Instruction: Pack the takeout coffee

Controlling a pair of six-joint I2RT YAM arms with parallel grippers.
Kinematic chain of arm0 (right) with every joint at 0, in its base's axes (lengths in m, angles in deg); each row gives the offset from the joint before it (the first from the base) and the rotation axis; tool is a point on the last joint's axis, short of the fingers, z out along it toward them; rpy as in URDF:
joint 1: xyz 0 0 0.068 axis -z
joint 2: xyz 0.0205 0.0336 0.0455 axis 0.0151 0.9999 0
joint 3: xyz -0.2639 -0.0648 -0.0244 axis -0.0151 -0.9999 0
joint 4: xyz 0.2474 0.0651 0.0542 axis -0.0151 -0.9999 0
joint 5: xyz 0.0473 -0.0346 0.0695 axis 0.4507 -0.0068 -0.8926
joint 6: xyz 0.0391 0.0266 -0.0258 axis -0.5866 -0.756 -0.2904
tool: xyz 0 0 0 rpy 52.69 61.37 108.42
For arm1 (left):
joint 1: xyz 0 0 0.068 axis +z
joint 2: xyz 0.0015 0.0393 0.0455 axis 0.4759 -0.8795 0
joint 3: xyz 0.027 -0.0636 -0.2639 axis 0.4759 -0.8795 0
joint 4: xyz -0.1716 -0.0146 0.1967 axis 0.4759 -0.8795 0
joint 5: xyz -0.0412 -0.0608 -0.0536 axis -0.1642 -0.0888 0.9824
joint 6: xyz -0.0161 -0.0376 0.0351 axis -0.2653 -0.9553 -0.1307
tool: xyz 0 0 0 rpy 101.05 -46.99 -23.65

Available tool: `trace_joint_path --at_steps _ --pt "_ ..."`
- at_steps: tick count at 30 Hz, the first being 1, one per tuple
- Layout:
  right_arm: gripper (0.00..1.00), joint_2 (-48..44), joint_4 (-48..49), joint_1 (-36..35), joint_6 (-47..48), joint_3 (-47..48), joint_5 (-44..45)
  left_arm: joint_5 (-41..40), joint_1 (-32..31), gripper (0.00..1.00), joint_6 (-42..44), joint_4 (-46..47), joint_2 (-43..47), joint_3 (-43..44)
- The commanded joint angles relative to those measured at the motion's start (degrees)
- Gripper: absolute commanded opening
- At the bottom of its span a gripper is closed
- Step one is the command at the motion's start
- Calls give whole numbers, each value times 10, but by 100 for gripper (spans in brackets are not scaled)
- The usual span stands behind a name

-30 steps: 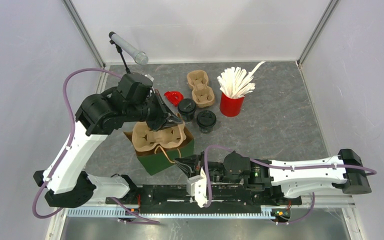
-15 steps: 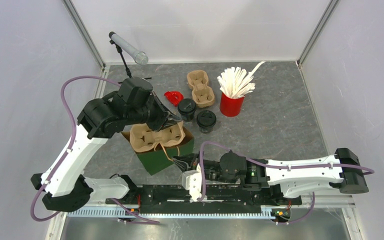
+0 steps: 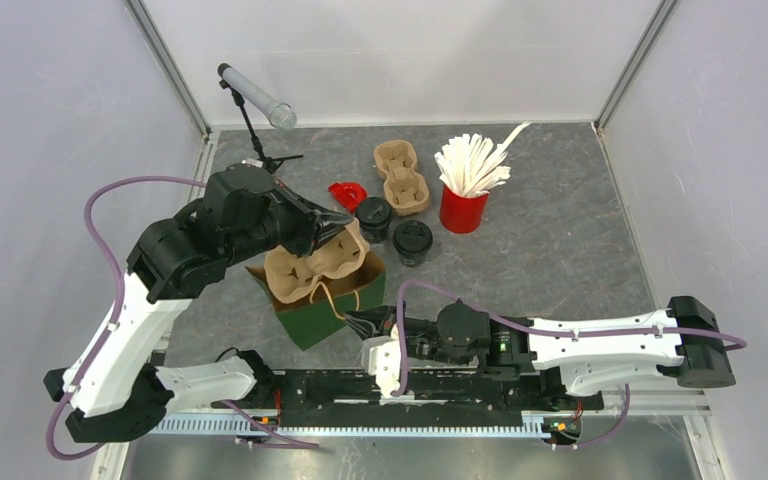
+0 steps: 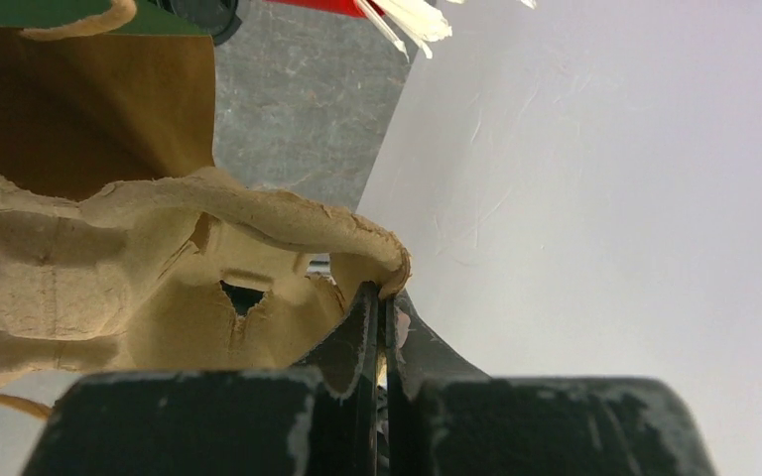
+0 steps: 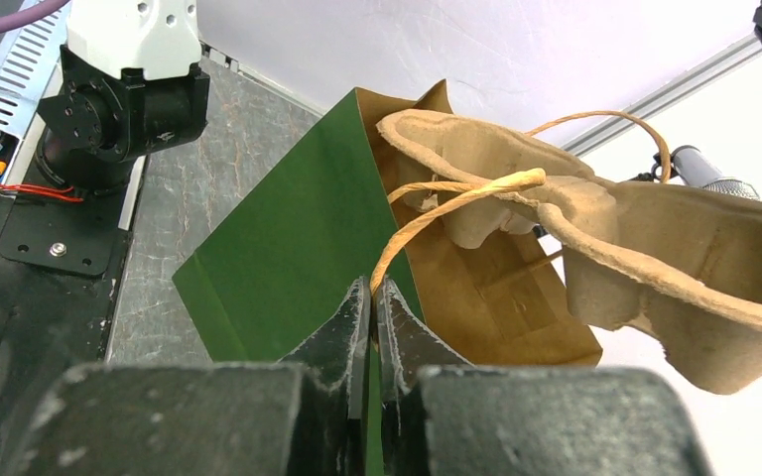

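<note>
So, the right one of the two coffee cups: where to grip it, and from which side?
Probably the side wall just under the lid, coming level from its right. The cup stands upright and lidded, so a top grip would catch only the lid. The other cup and the green bag crowd its left; the table on its right is bare.

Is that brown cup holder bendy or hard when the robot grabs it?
Probably fairly stiff: the cup carrier holds its shape though the left gripper pinches just one edge. Likely light, since that small grip carries it tilted at the green bag. Its ragged rim may tear.
</note>
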Motion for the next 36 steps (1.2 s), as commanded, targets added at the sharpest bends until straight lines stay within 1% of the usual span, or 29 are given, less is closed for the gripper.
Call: trace_joint_path --at_steps 1,4,5,8,9,10,13,16,18,21,23,25,27,28,29,30,31,33,34,35,36 --pt "7 0 20 4 -10 21 -1 -39 2 2 -43 -2 5 -14" --pt "8 -5 22 6 -11 16 3 -62 3 3 -77 -7 40 -61" --pt "8 -6 24 6 -12 14 3 -68 3 6 -87 -3 49 -75" --pt "10 -7 29 7 -15 10 4 -68 2 19 -91 24 64 -110" --pt "11 -8 29 7 -16 10 5 -66 3 26 -89 28 63 -114" --pt "11 -8 29 7 -17 10 5 -63 3 33 -82 34 63 -115" --pt "12 -8 30 8 -23 10 8 -59 3 48 -50 44 54 -102" --pt "13 -6 30 10 -28 13 10 -65 3 57 -8 47 44 -76" --pt "13 -2 30 12 -32 18 9 -72 3 63 1 54 47 -73" --pt "12 1 33 17 -40 26 7 -84 3 67 23 84 62 -78" --pt "10 2 29 20 -44 37 5 -92 3 67 59 87 64 -64" --pt "8 7 11 22 -51 57 8 -95 3 68 108 56 53 -25" --pt "9 12 -7 23 -59 74 14 -98 3 68 164 -1 34 27" --pt "11 15 -16 22 -64 78 13 -101 3 68 186 -33 21 59" --pt "15 16 -19 23 -68 79 13 -106 3 68 201 -70 12 81" --pt "23 15 -22 22 -78 78 19 -110 3 68 219 -97 5 102" --pt "26 16 -25 23 -87 78 24 -118 3 68 235 -127 0 115" --pt "29 15 -38 23 -107 89 33 -136 3 69 258 -180 -6 136" --pt "32 16 -48 23 -117 103 38 -139 3 69 269 -197 -5 139" --pt "38 17 -60 23 -130 119 45 -143 3 70 282 -205 -4 141" --pt "41 16 -69 23 -142 130 52 -147 3 70 291 -212 -1 141"
